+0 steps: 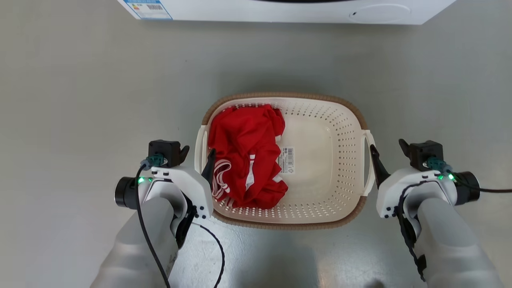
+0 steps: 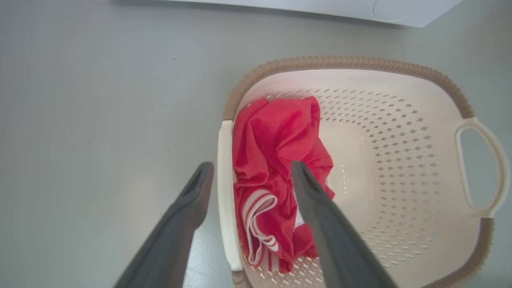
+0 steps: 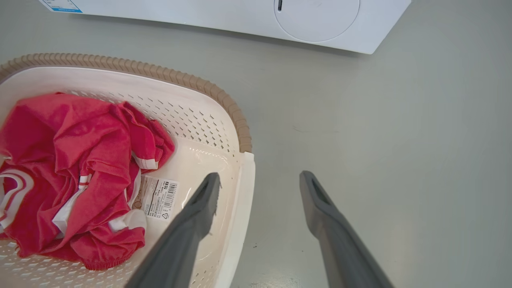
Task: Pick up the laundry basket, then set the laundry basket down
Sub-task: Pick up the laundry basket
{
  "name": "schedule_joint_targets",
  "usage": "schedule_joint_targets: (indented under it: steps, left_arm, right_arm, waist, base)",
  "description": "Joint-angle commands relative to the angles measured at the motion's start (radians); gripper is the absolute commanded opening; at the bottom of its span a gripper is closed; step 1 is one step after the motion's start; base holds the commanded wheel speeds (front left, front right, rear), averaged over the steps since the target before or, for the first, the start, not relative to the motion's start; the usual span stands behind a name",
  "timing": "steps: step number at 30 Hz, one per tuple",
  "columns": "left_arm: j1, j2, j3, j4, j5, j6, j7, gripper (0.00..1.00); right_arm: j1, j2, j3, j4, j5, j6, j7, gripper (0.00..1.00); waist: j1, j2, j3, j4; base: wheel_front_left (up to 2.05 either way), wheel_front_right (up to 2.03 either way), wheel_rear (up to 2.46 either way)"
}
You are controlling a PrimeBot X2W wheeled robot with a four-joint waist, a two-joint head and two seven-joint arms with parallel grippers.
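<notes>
Cream-white laundry basket [image 1: 344, 132] on grey floor [image 1: 80, 100], near side of the washer [image 1: 280, 12], red garment [image 1: 244, 152] inside at left. Left pincer [image 2: 252, 165] apart astride left handle [image 2: 225, 180]; right pincer [image 3: 260, 175] apart astride right handle [image 3: 246, 188].

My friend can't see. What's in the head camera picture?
A cream basket holding a red shirt sits on the floor. The left claw and right claw are open, one at each end. A white washer is beyond.

Washer [image 1: 280, 11] cut by top edge, laundry basket [image 1: 348, 136] floor partly under red garment [image 1: 244, 156] (sticker [image 1: 286, 160] print unreadable)
</notes>
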Motion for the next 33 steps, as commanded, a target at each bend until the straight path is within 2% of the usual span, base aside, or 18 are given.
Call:
schedule_joint_targets:
  steps: [1,14,33]
  left_arm:
    - [-0.014,0.019,0.015,-0.003,-0.010,0.006,-0.009,1.00]
    - [-0.079,0.019,-0.010,0.059,-0.060,0.020,-0.009,1.00]
    - [-0.119,0.019,-0.047,0.116,-0.074,0.021,-0.002,1.00]
  right_arm:
    - [0.000,0.006,0.028,0.001,0.010,0.006,-0.013,1.00]
    - [-0.081,0.006,0.067,0.092,0.044,0.006,-0.018,1.00]
    - [-0.121,0.006,0.111,0.162,0.085,0.006,-0.045,1.00]
  waist:
    - [0.0000,0.0000,0.011,0.001]
    - [0.0000,0.0000,0.079,-0.001]
    - [0.0000,0.0000,0.146,-0.010]
  base:
    - [0.00,0.00,0.00]
    - [0.00,0.00,0.00]
    - [0.00,0.00,0.00]
